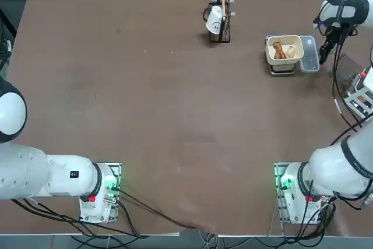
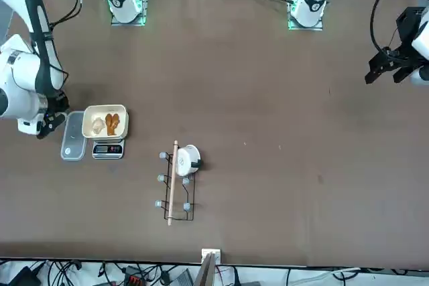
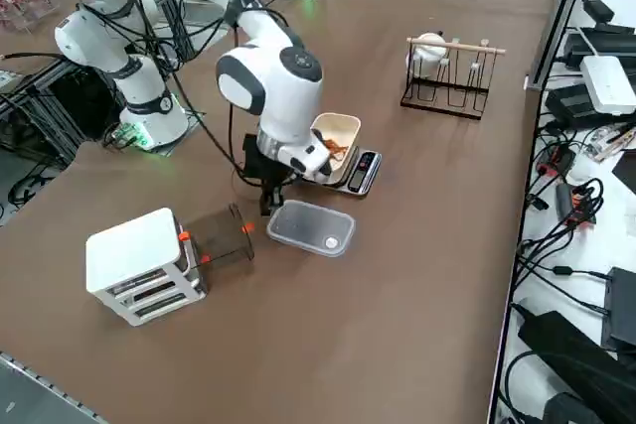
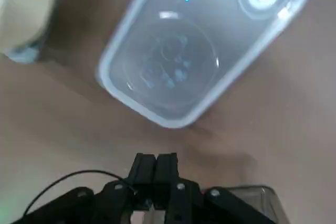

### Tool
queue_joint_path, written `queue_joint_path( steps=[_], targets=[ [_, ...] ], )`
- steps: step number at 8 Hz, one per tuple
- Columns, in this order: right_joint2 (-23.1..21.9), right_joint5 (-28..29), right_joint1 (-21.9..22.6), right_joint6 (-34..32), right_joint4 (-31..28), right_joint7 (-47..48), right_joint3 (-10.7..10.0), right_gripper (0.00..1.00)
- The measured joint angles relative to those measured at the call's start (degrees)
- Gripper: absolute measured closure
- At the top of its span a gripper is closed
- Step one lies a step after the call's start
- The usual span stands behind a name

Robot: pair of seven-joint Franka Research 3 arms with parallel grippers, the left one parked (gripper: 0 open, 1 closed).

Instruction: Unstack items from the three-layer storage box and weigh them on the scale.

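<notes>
Right wrist view gave us the clearest read: the right gripper (image 4: 155, 167) had its jaws pressed flat together, with nothing between them. They hung just above the bare table (image 4: 47, 124), and the clear lid (image 4: 194, 45) lay just ahead of them. From the right side view we placed the gripper (image 3: 268, 198) low between that lid (image 3: 310, 227) and a clear drawer (image 3: 221, 235) lying out on the table beside the three-layer storage box (image 3: 144, 265). The scale (image 3: 350, 164) stood beyond the lid, toward the rack, its cream tray (image 3: 336, 136) already carrying brown and pale items (image 1: 283, 50). We judged that the coming move turned on this: the rack lay back from the jaws beyond the scale, so the jaws had to open and swing toward it for another piece.
</notes>
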Motion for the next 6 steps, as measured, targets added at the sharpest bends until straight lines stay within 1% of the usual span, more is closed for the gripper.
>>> queue_joint_path(
  steps=[3,6],
  targets=[
    [-0.2,-3.6,-2.6,2.2,-1.4,-1.1,0.0,0.98],
    [-0.2,-5.1,-5.9,2.2,-2.5,-1.2,-0.2,0.98]
  ],
)
